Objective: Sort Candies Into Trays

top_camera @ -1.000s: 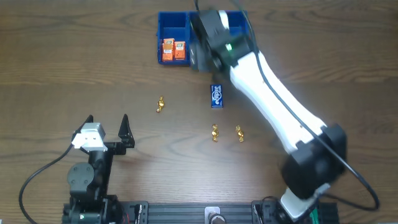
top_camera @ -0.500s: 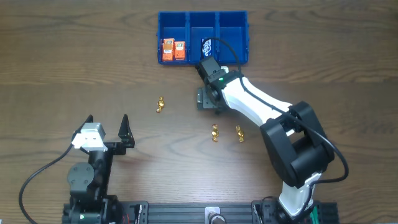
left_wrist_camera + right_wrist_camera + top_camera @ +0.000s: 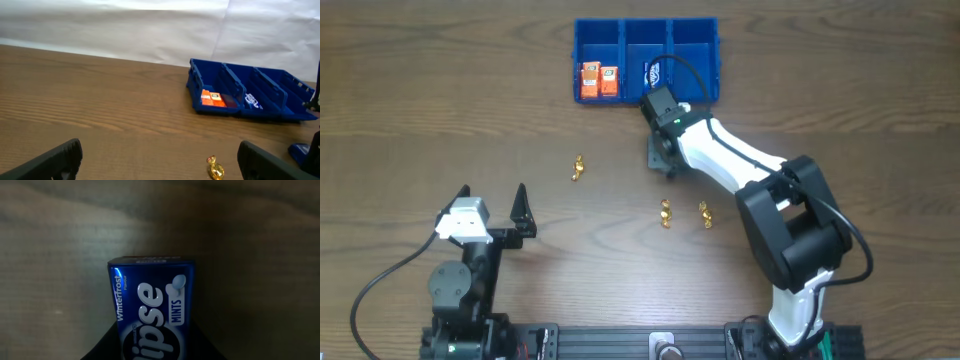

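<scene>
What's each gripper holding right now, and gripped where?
Right gripper: blue mint box, jaws on its two long sides near one end. Left gripper: nothing, jaws open.

Table (image 3: 440, 100): wood, brown, grain visible, matt, low sheen.
Tray (image 3: 646, 22) at 12 o'clock: blue moulded plastic, smooth, slight gloss.
Orange packs (image 3: 599, 80) in its 9 o'clock compartment: glossy printed wrap.
Mint box (image 3: 152, 310): blue, smooth, glossy, metallic sheen.
Wrapped candies (image 3: 666, 213) near centre: gold foil, crinkled, shiny.
Right arm (image 3: 740, 165): smooth white plastic shell, black matt joints.
Left gripper (image 3: 492, 195): black, matt.
Backdrop (image 3: 125, 25): white, matt, creased.
</scene>
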### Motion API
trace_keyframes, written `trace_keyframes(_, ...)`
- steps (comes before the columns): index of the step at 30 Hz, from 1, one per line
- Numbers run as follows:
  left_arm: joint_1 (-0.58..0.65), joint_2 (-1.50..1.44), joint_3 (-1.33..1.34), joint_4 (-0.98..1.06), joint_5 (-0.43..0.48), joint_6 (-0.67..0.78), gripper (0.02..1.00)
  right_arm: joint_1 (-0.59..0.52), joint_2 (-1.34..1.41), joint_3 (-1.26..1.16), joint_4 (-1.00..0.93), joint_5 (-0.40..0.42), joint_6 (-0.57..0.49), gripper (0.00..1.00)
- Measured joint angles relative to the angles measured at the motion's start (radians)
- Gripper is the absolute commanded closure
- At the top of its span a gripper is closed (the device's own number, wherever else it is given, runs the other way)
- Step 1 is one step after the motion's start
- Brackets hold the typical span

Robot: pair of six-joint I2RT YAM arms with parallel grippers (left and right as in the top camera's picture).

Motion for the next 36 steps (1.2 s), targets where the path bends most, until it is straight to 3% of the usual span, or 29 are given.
trace_keyframes(3,0.000,0.000,0.000,0.000,0.000,0.000,0.020,0.025,-0.001,0.154,-0.129,0.005,-0.010,0.831)
trace_keyframes(7,0.000,0.001,0.000,0.000,0.000,0.000,0.020,0.017,0.015,0.623,-0.343,0.052,-0.056,0.836)
trace_keyframes(8,0.000,0.000,0.000,0.000,0.000,0.000,0.020,0.001,0.060,0.794,-0.366,0.073,-0.071,0.833)
trace_keyframes(11,0.000,0.000,0.000,0.000,0.000,0.000,0.023,-0.025,0.202,1.008,-0.370,0.100,-0.088,0.827)
trace_keyframes(20,0.000,0.000,0.000,0.000,0.000,0.000,0.020,-0.062,0.438,1.013,-0.331,0.102,-0.089,0.726)
trace_keyframes(22,0.000,0.000,0.000,0.000,0.000,0.000,0.020,-0.062,0.438,1.013,-0.328,0.101,-0.089,0.634)
trace_keyframes(24,0.000,0.000,0.000,0.000,0.000,0.000,0.020,-0.062,0.438,1.013,-0.323,0.102,-0.088,0.325)
trace_keyframes(29,0.000,0.000,0.000,0.000,0.000,0.000,0.020,-0.063,0.437,1.014,-0.321,0.104,-0.092,0.139)
trace_keyframes(36,0.000,0.000,0.000,0.000,0.000,0.000,0.020,-0.031,0.235,1.019,-0.534,0.094,-0.091,0.018)
